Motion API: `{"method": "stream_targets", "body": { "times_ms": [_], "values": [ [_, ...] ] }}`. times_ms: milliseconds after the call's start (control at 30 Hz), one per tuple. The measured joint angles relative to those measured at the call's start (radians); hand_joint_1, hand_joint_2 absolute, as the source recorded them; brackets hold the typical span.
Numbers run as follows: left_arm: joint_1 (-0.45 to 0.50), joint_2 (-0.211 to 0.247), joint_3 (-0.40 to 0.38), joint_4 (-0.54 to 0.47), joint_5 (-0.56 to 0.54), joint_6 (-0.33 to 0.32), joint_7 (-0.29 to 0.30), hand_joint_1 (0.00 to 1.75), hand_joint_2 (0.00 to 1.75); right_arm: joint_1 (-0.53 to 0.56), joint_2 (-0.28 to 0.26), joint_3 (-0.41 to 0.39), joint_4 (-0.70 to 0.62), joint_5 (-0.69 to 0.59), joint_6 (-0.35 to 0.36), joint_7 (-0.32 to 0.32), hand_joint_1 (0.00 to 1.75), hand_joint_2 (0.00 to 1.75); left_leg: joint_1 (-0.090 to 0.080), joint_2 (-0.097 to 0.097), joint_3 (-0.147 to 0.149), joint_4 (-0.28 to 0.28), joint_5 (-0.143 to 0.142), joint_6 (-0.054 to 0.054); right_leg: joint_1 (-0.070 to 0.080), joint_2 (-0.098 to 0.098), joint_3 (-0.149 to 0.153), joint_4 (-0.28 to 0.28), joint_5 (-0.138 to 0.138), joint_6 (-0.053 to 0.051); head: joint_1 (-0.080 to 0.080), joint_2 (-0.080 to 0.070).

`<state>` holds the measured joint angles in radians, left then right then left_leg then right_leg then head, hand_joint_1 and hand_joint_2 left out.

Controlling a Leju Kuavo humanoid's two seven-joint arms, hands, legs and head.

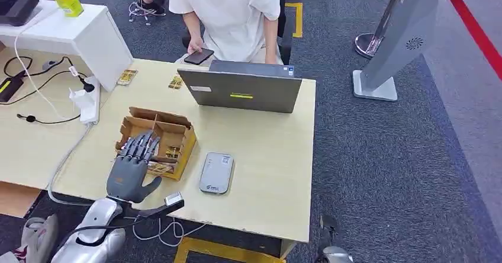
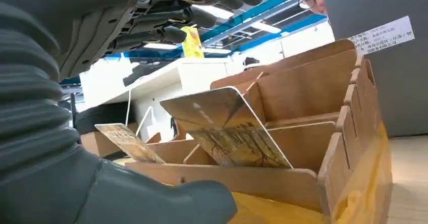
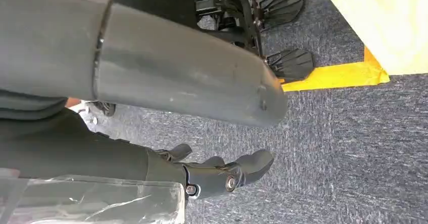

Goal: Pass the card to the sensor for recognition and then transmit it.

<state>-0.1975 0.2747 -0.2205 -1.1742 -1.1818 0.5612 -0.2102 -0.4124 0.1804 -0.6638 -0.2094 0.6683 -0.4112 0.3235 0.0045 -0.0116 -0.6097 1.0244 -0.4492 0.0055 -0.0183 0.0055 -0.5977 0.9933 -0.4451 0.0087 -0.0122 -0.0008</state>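
The left robot hand is hovering open above the card, thin, stiff, slick; pinching its upper edge looks best.

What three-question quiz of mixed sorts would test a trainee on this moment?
1. True or false: the left hand already holds a card.
2. The grey sensor lies: A) inside the cardboard box; B) on the table beside the box; C) on the laptop.
3. Where does the right hand hang?

Key: 1 false, its fingers are spread above the cards. 2 B. 3 Above the carpet, beside the table.
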Motion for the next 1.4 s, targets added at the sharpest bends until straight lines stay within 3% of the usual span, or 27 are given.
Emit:
{"method": "stream_targets", "body": {
  "times_ms": [133,167,1200,1400],
  "values": [
    [-0.001,0.0,0.0,0.008,0.016,0.002,-0.01,0.09,1.75,0.0,0.0,0.005,0.0,0.0,0.0,0.001,0.0,0.0,0.0,0.0,0.0,0.0,0.0,0.0,0.0,0.0,0.0,0.0,0.0,0.0,0.0,0.0],
    [-0.001,0.0,0.0,0.009,0.018,0.002,-0.01,1.75,1.75,0.0,0.0,0.005,0.0,0.0,0.0,0.001,0.0,0.0,0.0,0.0,0.0,0.0,0.0,0.0,0.0,0.0,0.0,0.0,0.0,0.0,0.0,0.0],
    [-0.003,0.001,-0.004,0.014,0.06,-0.024,-0.024,1.75,1.75,0.0,0.0,0.014,0.0,0.003,0.0,0.001,0.0,0.0,0.0,0.0,0.0,0.0,0.0,0.0,0.0,0.0,0.0,0.0,0.0,0.0,0.0,0.0],
    [0.033,0.005,-0.016,-0.091,0.084,-0.019,-0.045,1.75,1.75,0.001,0.0,0.014,0.0,-0.006,0.0,-0.011,0.0,0.0,0.0,0.0,0.0,0.0,0.0,0.0,0.0,0.0,0.0,0.0,0.0,0.0,0.0,0.0]
  ]
}}
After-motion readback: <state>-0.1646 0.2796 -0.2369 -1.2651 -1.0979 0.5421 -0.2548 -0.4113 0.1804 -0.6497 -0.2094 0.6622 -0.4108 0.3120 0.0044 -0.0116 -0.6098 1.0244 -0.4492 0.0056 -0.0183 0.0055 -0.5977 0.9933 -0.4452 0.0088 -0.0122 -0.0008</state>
